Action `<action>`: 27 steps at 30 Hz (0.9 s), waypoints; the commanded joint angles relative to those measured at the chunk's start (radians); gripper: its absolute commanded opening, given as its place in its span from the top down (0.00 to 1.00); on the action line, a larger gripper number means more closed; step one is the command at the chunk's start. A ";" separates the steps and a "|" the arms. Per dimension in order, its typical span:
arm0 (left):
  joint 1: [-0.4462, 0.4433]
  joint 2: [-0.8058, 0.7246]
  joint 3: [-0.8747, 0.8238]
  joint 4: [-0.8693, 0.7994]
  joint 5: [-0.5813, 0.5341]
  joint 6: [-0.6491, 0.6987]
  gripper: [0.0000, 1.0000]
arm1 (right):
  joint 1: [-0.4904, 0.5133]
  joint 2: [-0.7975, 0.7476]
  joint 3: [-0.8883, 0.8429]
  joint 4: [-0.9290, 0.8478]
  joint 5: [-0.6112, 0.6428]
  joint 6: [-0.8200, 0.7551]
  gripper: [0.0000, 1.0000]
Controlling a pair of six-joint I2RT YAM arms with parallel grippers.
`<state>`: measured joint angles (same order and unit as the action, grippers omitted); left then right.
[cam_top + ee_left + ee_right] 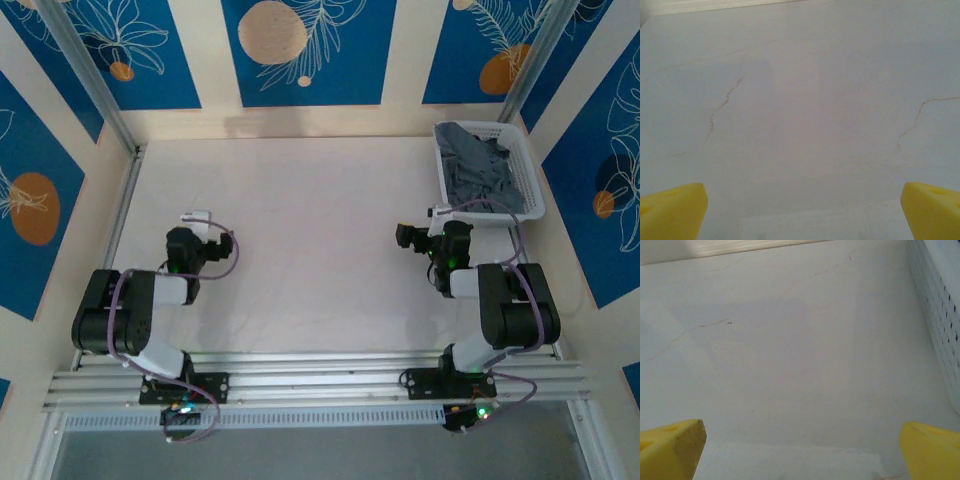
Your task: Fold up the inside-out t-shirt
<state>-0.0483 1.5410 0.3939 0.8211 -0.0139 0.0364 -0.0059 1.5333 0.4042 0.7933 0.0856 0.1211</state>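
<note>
T-shirt (480, 165): grey, bunched in a loose heap inside the basket (500, 212). It fills most of the basket, and cloth rides up toward the far rim. We cannot pick out collar, sleeves or hem, so we cannot tell which way the shirt points. Its seams are too small to show whether it is inside-out. The heap has no long axis of its own. It takes the basket's, running from the far wall toward the wall nearest the arms.

Why there: we judge the basket to be the start bin, with the shirt dropped in rather than laid out. Folding needs flat room, and that lies on the table (320, 200) left of the basket.

Right gripper (437, 212): just beside the basket's near-left corner, apart from the cloth. Its wrist view has the right gripper (802, 450) spread wide. The yellow fingertips (670, 445) sit at the lower corners with bare table between them, and the basket's mesh wall (940, 315) runs down the right edge. It grips nothing.

Left gripper (197, 217): well to the left of the basket, across the table. In its wrist view the left gripper (802, 212) is likewise spread wide and empty over bare table.

Judgement: folding has not begun, and the first step is lifting the shirt out of the basket. The right arm is the nearer one, so the first pinch is likely its job. Risks: the cloth may snag on the mesh, or the light basket may drag along with it.
</note>
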 commanded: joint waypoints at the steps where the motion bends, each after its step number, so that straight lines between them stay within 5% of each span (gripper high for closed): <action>1: -0.005 -0.007 0.019 -0.010 0.023 0.013 0.01 | 0.004 -0.010 0.013 0.013 -0.014 -0.022 0.01; 15: -0.005 -0.007 0.018 -0.009 0.023 0.012 0.01 | -0.008 -0.013 0.009 0.019 -0.035 -0.015 0.01; 17: -0.012 -0.025 0.017 -0.016 -0.061 -0.012 0.01 | -0.006 -0.043 0.012 -0.002 -0.028 -0.008 0.00; 19: -0.012 -0.126 0.047 -0.169 -0.182 -0.057 0.01 | 0.015 -0.169 0.094 -0.262 0.009 -0.020 0.01; 22: -0.015 -0.303 0.085 -0.389 -0.221 -0.128 0.01 | 0.022 -0.287 0.261 -0.596 0.074 0.121 0.01; 27: -0.042 -0.540 0.173 -0.670 -0.142 -0.292 0.01 | -0.053 -0.164 0.650 -1.049 0.115 0.364 0.01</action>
<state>-0.0650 1.0695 0.5049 0.3695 -0.1802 -0.1383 -0.0158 1.3067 0.9226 0.0990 0.1505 0.3199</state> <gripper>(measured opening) 0.993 0.993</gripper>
